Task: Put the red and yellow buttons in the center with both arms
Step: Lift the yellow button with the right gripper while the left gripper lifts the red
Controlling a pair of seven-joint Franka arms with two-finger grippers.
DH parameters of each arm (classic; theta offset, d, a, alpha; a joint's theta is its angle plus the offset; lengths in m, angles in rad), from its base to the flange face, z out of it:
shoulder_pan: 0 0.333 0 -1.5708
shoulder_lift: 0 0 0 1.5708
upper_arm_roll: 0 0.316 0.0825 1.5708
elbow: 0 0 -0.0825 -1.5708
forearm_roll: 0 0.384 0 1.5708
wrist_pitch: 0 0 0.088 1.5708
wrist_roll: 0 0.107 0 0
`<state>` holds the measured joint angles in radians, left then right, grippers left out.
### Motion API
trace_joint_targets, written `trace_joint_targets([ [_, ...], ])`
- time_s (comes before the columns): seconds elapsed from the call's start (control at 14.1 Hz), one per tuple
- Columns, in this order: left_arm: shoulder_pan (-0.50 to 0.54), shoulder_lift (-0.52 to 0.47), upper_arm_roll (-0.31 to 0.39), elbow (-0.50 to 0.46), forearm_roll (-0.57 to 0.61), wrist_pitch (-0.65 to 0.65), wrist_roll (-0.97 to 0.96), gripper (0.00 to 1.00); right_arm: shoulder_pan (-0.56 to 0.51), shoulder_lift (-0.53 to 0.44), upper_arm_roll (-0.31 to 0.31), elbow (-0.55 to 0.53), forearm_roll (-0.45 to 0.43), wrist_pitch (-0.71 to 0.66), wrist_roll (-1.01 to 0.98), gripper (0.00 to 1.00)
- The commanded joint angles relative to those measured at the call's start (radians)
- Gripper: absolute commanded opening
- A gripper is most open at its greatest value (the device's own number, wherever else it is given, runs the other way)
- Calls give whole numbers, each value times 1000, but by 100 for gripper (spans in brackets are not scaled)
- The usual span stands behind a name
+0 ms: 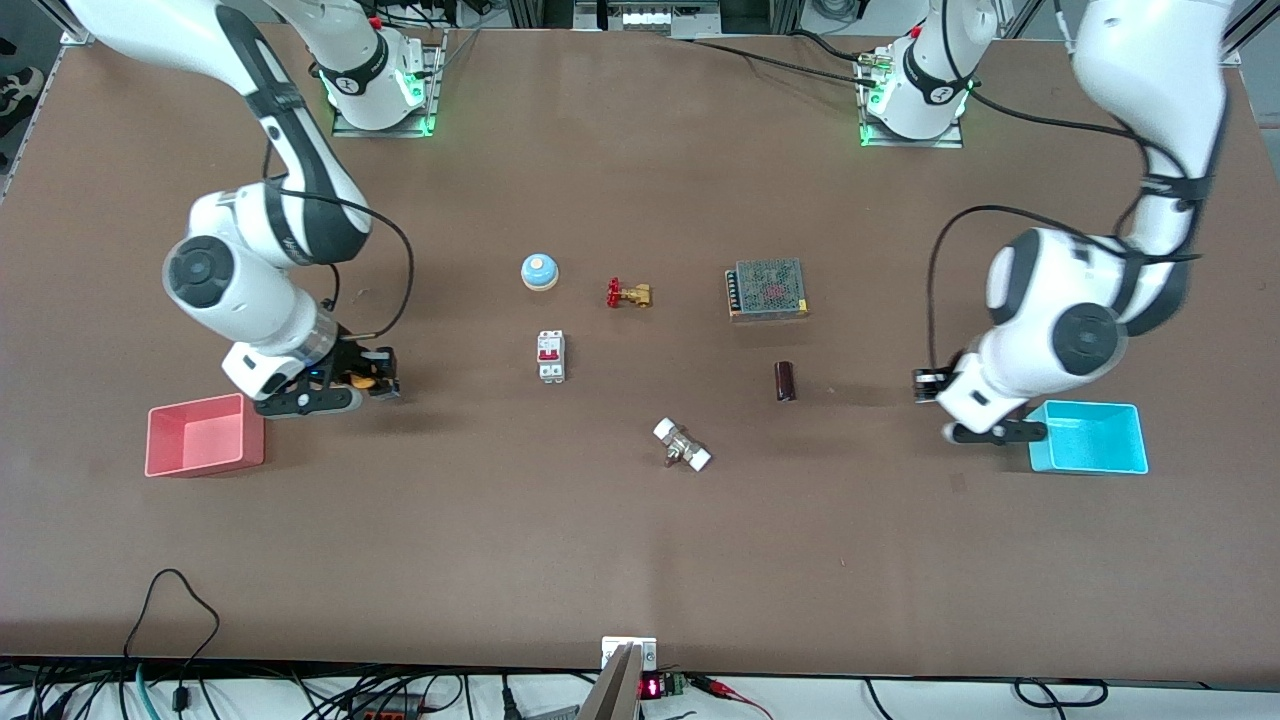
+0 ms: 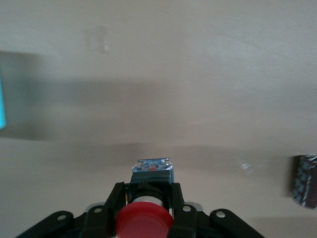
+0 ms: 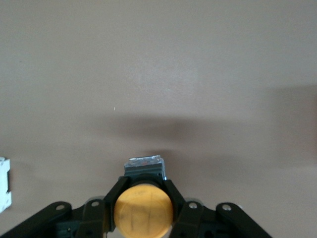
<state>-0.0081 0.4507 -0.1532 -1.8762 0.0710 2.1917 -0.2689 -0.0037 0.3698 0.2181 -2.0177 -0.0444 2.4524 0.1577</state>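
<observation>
My right gripper (image 1: 378, 378) hangs low over the brown tabletop (image 1: 640, 520) beside the pink bin (image 1: 205, 435). It is shut on the yellow button (image 1: 362, 380). In the right wrist view the fingers (image 3: 115, 191) clamp its dark body, and the yellow cap (image 3: 143, 210) faces the camera. My left gripper (image 1: 925, 385) hangs low over the table beside the cyan bin (image 1: 1090, 437). It is shut on the red button (image 2: 144, 220), which is held by its dark body between the fingers (image 2: 174, 193). In the front view the red button is hidden by the hand.
Mid-table lie a blue dome bell (image 1: 539, 271), a brass valve with a red handle (image 1: 629, 294), a mesh-topped power supply (image 1: 767, 289), a white breaker (image 1: 551, 355), a dark cylinder (image 1: 785, 381) and a white-ended fitting (image 1: 682, 444).
</observation>
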Motion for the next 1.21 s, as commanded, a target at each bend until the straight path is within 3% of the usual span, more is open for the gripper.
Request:
trace_joint_targets([
  [0.0, -38, -20, 3, -72, -4, 74, -55, 31, 17, 0, -2, -73, -11, 88, 52, 33],
  [0.21, -65, -21, 1, -167, -2, 207, -72, 37, 25, 23, -2, -75, -11, 86, 51, 33],
  [0.35, -96, -15, 1, -204, -2, 279, -76, 26, 25, 32, -2, -73, -11, 85, 48, 33],
  [0.78, -110, -12, 1, -221, -2, 306, -81, 29, 24, 35, -3, -70, -66, 54, 48, 33],
  [0.85, -110, -11, 1, -221, -2, 313, -81, 43, 22, 37, -3, -70, -78, 54, 48, 33],
  [0.92, -109, -10, 1, -228, -2, 333, -81, 70, 22, 40, -3, -70, -81, 54, 48, 33],
  [1.13, -105, -15, 1, -228, -2, 339, -81, 90, 22, 50, -3, -70, -83, 53, 48, 34],
])
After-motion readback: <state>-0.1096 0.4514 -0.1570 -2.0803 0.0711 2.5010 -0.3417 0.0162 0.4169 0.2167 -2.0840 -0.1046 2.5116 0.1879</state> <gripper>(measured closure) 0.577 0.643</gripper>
